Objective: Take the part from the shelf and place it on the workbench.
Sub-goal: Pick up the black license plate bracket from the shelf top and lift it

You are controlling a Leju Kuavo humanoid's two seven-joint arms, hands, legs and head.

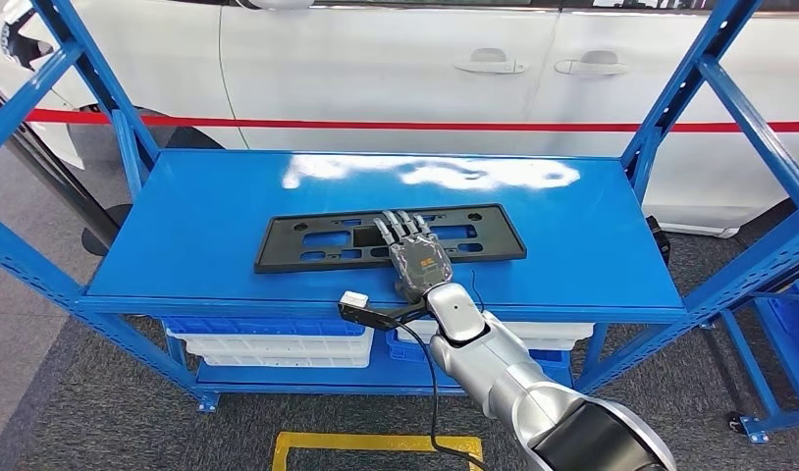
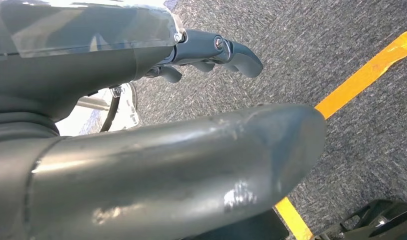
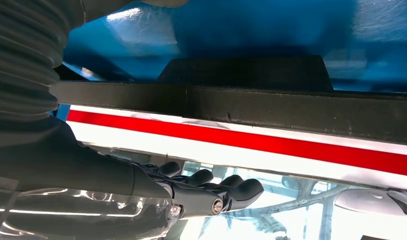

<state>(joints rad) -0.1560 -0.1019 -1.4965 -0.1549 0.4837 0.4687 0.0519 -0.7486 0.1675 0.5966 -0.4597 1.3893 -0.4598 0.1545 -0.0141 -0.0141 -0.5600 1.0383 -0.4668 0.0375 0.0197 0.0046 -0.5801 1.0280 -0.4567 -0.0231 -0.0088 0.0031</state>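
A flat black rectangular part [image 1: 317, 240] with cut-outs lies on the blue shelf top [image 1: 209, 196], near its front edge. My right hand [image 1: 415, 257] reaches over the part's near edge, right of its middle, with the fingers [image 1: 400, 228] stretched out flat above it. In the right wrist view the part's edge [image 3: 291, 107] is a dark bar, and the fingers [image 3: 226, 192] stand straight and apart from it with a gap between. My left hand [image 2: 141, 65] hangs over the grey floor, its fingers [image 2: 236, 52] loosely bent and holding nothing.
A white car [image 1: 396, 69] behind a red barrier belt stands close behind the shelf. Blue uprights [image 1: 710, 69] flank both ends. White and blue bins [image 1: 278, 343] sit on the lower level. Another blue rack [image 1: 783, 324] is at the right; yellow floor tape [image 1: 376, 446] lies in front.
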